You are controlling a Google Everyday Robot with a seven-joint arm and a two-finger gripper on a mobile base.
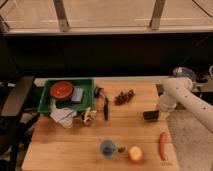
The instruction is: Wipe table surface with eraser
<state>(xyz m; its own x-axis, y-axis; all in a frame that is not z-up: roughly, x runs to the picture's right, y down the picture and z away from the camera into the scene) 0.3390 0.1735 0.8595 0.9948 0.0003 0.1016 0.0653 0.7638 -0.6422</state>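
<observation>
The eraser (150,115) lies flat on the table surface (65,145). The gripper (159,111) sits right at the eraser's right-hand end, touching it or nearly so. It is shut, but we cannot tell whether it has hold of the eraser. To wipe well, we judge it should press the eraser flat and sweep toward the bare planks directly left of the eraser. Strokes should stay short, since clutter rings the eraser: the grapes (124,96) lie left and beyond it, the black-handled utensil (105,107) further left, and the apple (135,154) and carrot (162,145) nearer us.
</observation>
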